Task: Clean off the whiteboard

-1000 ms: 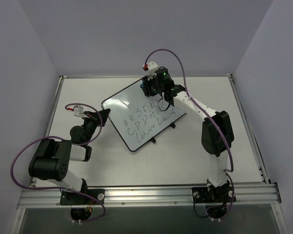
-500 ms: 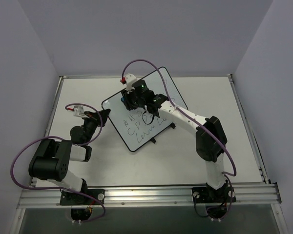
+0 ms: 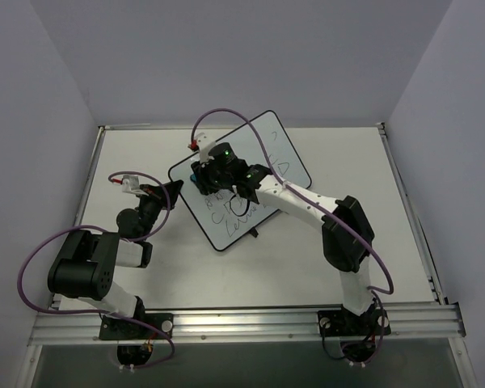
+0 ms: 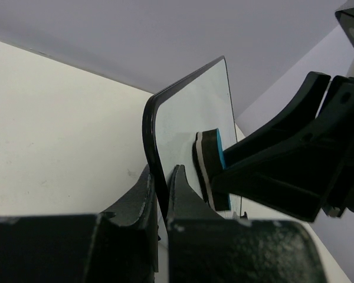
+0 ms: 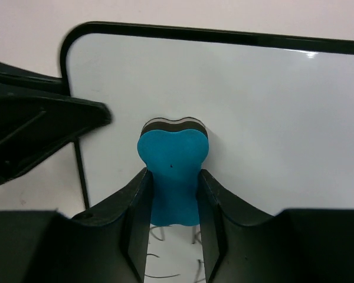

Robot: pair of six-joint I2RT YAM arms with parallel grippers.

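whiteboard (image 3: pixel 279 144): mid-table (image 3: pixel 364 202), askew, writing on its near half not yet wiped
left gripper (image 4: pixel 159 177): clamped on the board's left corner frame, likely steadying it against the wiping
right gripper (image 5: pixel 172 177): clenched on the blue eraser (image 5: pixel 172 159), its felt face pressed to the board beside that corner

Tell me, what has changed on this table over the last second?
The right end effector, shut on the small blue foam eraser, swept across the large white black-framed whiteboard from its far corner toward the left arm's side, slightly nearer the bases. It now covers the top row of the black handwriting. Unchanged: the left end effector stays clamped on the board's edge, and the lower lines remain.
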